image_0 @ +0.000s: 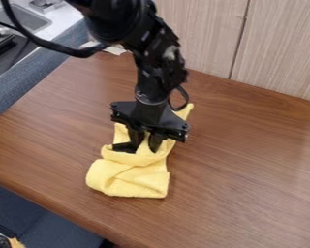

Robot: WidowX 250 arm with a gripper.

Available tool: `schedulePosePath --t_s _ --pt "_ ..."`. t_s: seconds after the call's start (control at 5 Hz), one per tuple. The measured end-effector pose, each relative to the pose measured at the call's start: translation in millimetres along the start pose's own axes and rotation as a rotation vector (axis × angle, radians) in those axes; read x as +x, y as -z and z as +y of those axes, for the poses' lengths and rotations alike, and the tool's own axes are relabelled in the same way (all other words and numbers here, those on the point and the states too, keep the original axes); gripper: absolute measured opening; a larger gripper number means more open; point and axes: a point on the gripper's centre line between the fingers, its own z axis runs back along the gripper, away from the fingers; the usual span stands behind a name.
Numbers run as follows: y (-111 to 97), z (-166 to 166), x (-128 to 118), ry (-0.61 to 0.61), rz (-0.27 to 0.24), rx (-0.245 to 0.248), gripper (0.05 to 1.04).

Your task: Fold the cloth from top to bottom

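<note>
The rumpled yellow cloth [135,180] lies on the brown wooden table [248,169], its long axis running from the wall side toward the near edge; the black two-finger gripper [144,149] stands over its middle, slightly open, any grip impossible to tell; the broader bunch lies nearer the near edge.

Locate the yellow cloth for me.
In the camera view, the yellow cloth lies on the brown table, mostly left of the picture's middle, beneath the gripper.
</note>
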Motion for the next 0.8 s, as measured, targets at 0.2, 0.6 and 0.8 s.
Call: schedulePosePath --t_s 0.2,0.6,0.8 --pt "-12 2 3 -0.008 -0.008 -0.032 0.788" --pt "-53 -1 20 0.015 -0.096 -0.004 1.004" --pt "-70 -3 26 0.024 -0.124 0.011 1.000"
